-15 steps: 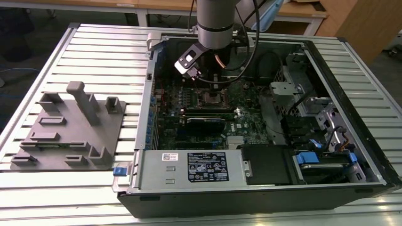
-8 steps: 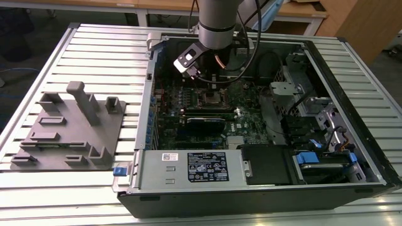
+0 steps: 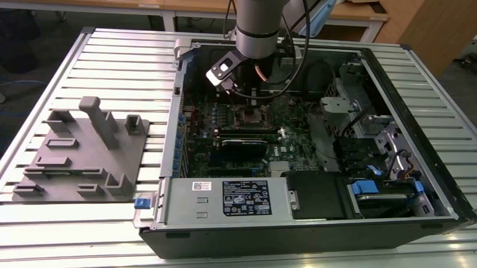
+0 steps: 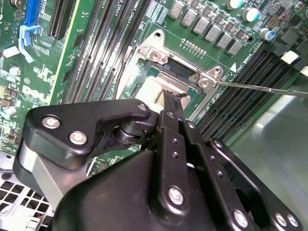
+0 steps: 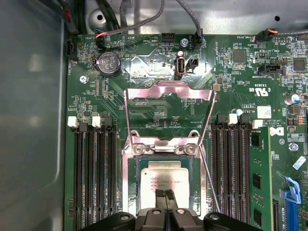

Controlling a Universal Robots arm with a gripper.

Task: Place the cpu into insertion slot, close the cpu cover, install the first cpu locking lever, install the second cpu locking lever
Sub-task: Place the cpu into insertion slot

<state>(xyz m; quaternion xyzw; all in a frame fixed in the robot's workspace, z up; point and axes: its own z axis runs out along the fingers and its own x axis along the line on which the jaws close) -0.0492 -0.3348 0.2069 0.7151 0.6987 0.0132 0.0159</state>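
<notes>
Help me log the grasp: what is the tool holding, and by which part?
Nothing appears held: the tool is shut, tips over the cpu, which lies flat in the insertion slot.

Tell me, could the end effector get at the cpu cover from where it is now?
Probably yes. The end effector is down at the cpu, and the cover stands flipped open right next to the cpu. Nothing I can see lies between them, so the way looks free.

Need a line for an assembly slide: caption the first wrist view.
The cpu lies in the slot, cover open, shut gripper at the cpu's edge.
</notes>
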